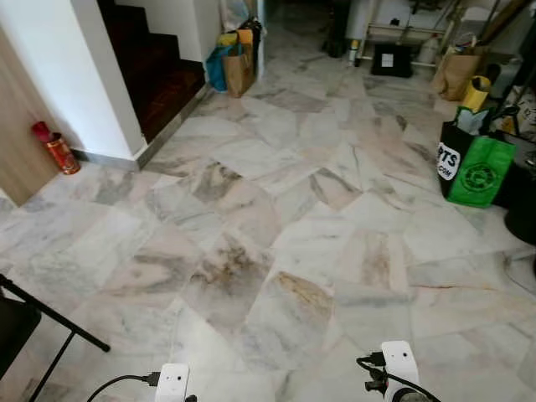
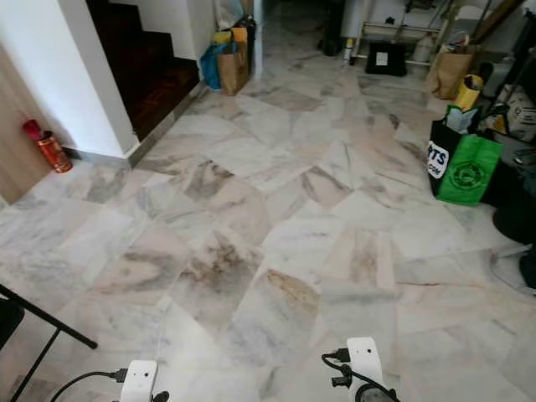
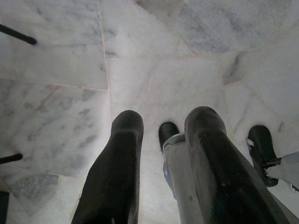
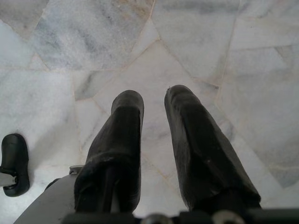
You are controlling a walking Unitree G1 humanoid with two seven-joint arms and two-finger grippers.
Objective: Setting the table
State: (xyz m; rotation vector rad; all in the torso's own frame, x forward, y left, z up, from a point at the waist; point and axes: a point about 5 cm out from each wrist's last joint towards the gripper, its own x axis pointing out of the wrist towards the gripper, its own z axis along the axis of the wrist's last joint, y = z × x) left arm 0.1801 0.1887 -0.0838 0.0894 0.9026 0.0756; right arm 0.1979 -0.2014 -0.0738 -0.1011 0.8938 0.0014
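Table, tableware: none in sight from where the robot is standing, so where they are cannot be said. By my reckoning the job is sitting at its very start, with nothing fetched, nothing carried and nothing laid; all of it is left.

Left gripper (image 3: pixel 161 133): hanging idle over the floor (image 1: pixel 276 218), fingers parted, holding nothing.

Right gripper (image 4: pixel 154 105): likewise hanging low, fingers apart with bare marble showing between them, empty.

Floor: pale veined marble slabs, running open ahead of the robot (a walking stretch, I judge, before any setting can begin).

Surroundings, working outward: a green bag (image 1: pixel 477 172) leaning on the robot's right beside a dark bag with white lettering; a red can (image 1: pixel 60 151) standing at the foot of a wood panel on the left; dark stairs (image 1: pixel 159 67) rising behind a white wall; a brown paper bag (image 1: pixel 237 74) by the stair foot; a black stand leg (image 1: pixel 54 322) crossing the near left corner.

Hard to make out: the far clutter at the top of the room is too small to name, the lettering on the dark bag is cut off, and the arms are showing just their white wrist ends at the bottom edge.
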